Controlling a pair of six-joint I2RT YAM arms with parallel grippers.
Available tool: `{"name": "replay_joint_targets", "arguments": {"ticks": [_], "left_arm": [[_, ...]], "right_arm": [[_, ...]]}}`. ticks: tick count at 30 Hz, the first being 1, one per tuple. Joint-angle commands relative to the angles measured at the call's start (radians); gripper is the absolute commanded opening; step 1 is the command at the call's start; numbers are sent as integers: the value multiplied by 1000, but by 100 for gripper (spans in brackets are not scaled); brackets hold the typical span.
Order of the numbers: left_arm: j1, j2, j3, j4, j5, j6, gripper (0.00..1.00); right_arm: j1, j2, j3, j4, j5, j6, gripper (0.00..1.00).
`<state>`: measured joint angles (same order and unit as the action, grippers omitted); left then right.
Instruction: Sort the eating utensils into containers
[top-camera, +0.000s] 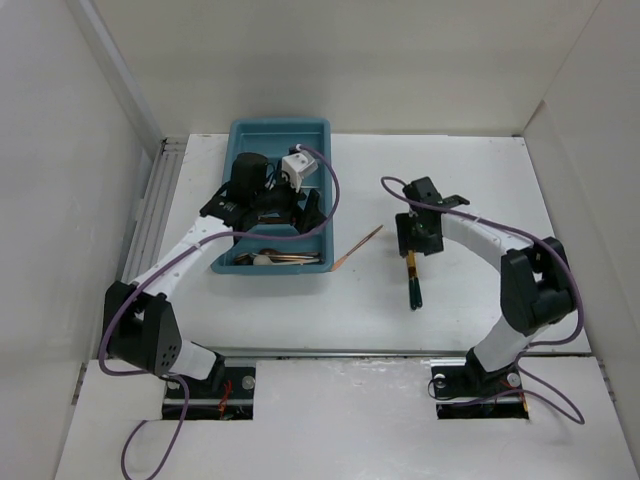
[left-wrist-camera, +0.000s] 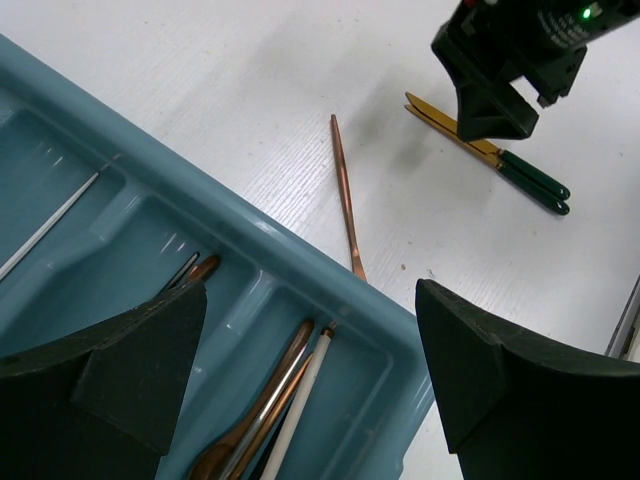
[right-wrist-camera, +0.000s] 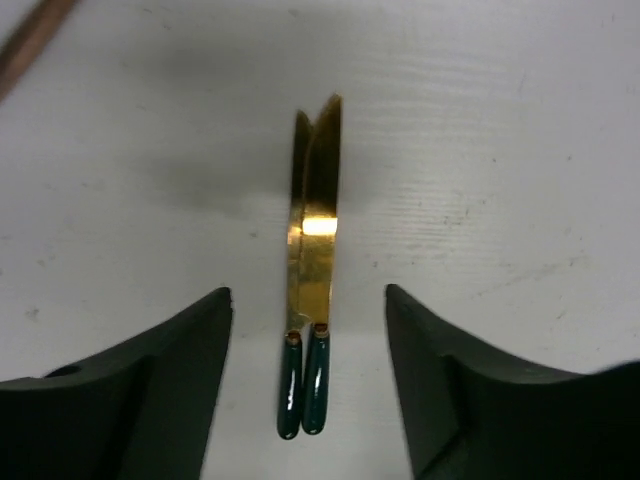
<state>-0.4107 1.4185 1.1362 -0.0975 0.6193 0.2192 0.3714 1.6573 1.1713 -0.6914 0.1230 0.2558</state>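
Listing two green-handled gold pieces (right-wrist-camera: 312, 250) on the surface (right-wrist-camera: 520, 150) between our released right jaws, we judge them light, stiff, slippery, best pinched mid-length; left jaws released over the tray (top-camera: 280, 124).

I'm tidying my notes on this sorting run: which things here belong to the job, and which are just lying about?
Job: teal-blue plastic cutlery tray; copper-coloured utensils in it; thin copper-coloured stick lying outside it; pair of gold pieces with dark-green handles.
Lying about: purple cables; white table.
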Motion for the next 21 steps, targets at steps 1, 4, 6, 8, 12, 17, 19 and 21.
{"name": "replay_joint_targets", "arguments": {"ticks": [1, 4, 6, 8, 12, 17, 19, 21], "left_arm": [[3, -58, -7, 35, 0, -9, 83], [3, -58, -16, 35, -9, -9, 83], [3, -58, -26, 35, -9, -9, 83], [3, -58, -26, 35, -9, -9, 83], [3, -58, -35, 35, -9, -9, 83], [3, -58, -35, 35, -18, -9, 83], [3, -67, -35, 35, -18, -9, 83], [3, -67, -35, 35, -18, -9, 83]], "right_arm": [[-25, -37, -86, -19, 9, 40, 63], [-25, -103, -175, -8, -16, 69, 38], [-25, -157, -212, -8, -25, 94, 31], [-25, -183, -255, 1, -35, 94, 28], [-25, -192, -279, 21, -46, 103, 26], [11, -183, -279, 32, -66, 103, 27], [24, -174, -266, 32, -66, 103, 29], [24, -160, -266, 32, -56, 103, 29]]}}
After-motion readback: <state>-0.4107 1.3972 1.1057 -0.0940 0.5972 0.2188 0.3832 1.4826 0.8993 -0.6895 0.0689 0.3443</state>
